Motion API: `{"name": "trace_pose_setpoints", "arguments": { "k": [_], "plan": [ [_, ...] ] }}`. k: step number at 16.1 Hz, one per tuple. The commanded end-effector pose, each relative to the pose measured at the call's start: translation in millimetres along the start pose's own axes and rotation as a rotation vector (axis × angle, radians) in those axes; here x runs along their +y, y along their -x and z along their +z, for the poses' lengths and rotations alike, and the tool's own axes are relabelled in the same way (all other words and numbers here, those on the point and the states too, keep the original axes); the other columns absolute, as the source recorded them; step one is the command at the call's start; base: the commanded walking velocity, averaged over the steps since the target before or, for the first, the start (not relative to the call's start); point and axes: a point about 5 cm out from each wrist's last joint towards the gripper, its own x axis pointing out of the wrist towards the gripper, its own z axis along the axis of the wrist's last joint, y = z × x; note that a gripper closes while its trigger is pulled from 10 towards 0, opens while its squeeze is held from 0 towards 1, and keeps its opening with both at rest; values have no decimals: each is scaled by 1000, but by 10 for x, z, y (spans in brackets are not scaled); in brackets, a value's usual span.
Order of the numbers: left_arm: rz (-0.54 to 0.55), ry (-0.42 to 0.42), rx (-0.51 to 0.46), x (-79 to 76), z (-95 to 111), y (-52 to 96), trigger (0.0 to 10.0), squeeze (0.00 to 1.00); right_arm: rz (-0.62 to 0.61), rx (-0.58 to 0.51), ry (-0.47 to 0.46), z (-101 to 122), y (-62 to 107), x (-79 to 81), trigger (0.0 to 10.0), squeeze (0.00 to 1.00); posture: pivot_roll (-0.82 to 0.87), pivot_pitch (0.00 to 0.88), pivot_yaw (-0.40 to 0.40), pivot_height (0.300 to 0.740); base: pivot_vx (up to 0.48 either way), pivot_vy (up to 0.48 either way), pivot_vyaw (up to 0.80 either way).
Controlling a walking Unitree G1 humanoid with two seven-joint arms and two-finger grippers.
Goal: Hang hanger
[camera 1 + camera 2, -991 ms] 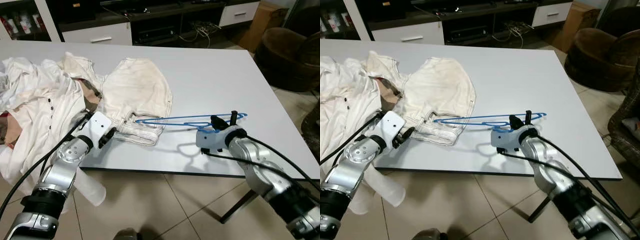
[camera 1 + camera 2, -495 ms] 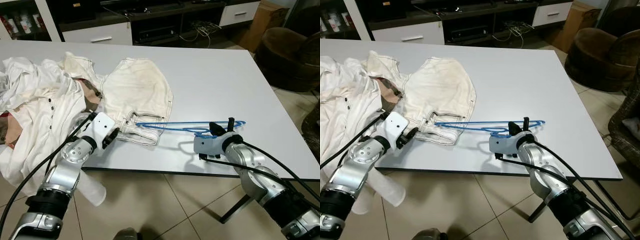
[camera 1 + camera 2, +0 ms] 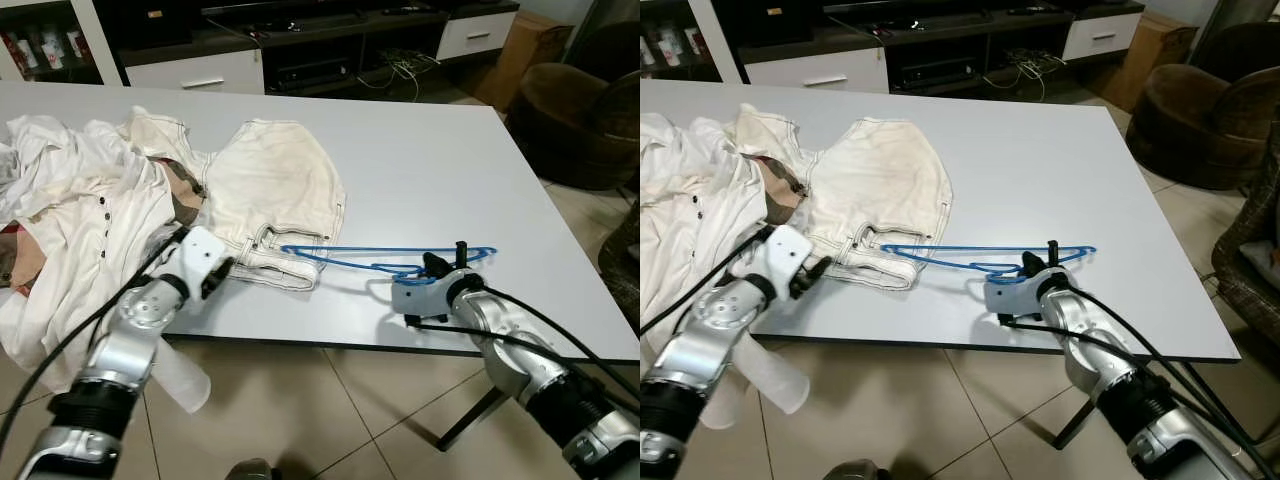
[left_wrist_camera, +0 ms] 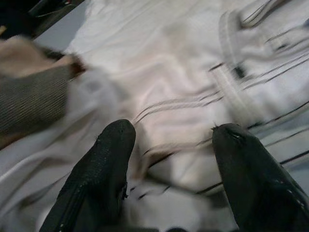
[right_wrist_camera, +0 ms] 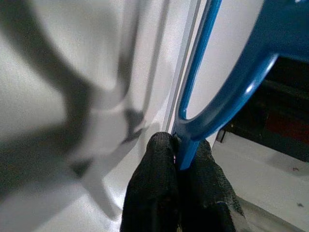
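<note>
Nearest to me, at the front edge of the white table (image 3: 440, 150), my right gripper (image 3: 447, 262) pinches a blue plastic hanger (image 3: 385, 258) by its hook end; in the right wrist view its two black fingers (image 5: 154, 193) are pressed together on the blue bar. The hanger lies low over the tabletop, reaching from the gripper toward my left, and its far tip rests on the waistband of a pair of cream shorts (image 3: 275, 185).

On my left, also at the near edge, my left gripper (image 4: 169, 145) sits over white cloth with its fingers spread apart and nothing between them. Its white wrist housing (image 3: 200, 258) is just beside the shorts' waistband.

Past that, a white buttoned shirt (image 3: 85, 220) is heaped on the left of the table and hangs over the edge, with a bit of checked fabric (image 3: 185, 195) tucked between it and the shorts.

Farther back, beyond the table, stand a dark media unit (image 3: 300, 40) with white drawers (image 3: 195, 72) and tangled cables (image 3: 400, 65), a cardboard box (image 3: 515, 45), and a brown armchair (image 3: 575, 110) at the right. The floor (image 3: 330, 410) is tiled.
</note>
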Motion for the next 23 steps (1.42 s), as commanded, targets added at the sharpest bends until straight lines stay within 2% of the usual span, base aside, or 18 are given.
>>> {"name": "trace_pose_setpoints", "arguments": {
  "k": [1, 4, 10, 12, 15, 23],
  "plan": [
    [39, -9, 29, 99, -90, 49, 10000, 0, 91, 48, 37, -120, 5, 229, 10000, 0, 123, 0, 0, 740, 0, 0, 0],
    [76, -25, 49, 263, -155, 120, 10000, 0, 104, 54, 41, -137, 1, 265, 10000, 0, 126, 0, -2, 740, 0, 0, 0],
    [107, -44, 97, 398, -275, 209, 10000, 0, 125, 53, 43, -139, -6, 315, 10000, 0, 133, 4, -5, 740, 0, 0, 0],
    [140, -59, 122, 552, -339, 279, 10000, 0, 131, 55, 36, -146, -4, 328, 10000, 0, 137, 6, -4, 740, 0, 0, 0],
    [169, -75, 136, 688, -360, 334, 10000, 0, 129, 57, 27, -153, -8, 325, 10000, 0, 137, 6, -3, 740, 0, 0, 0],
    [203, -78, 146, 789, -409, 374, 10000, 0, 134, 64, 19, -184, -1, 338, 10000, 0, 131, 7, -6, 740, 0, 0, 0]
  ]
}}
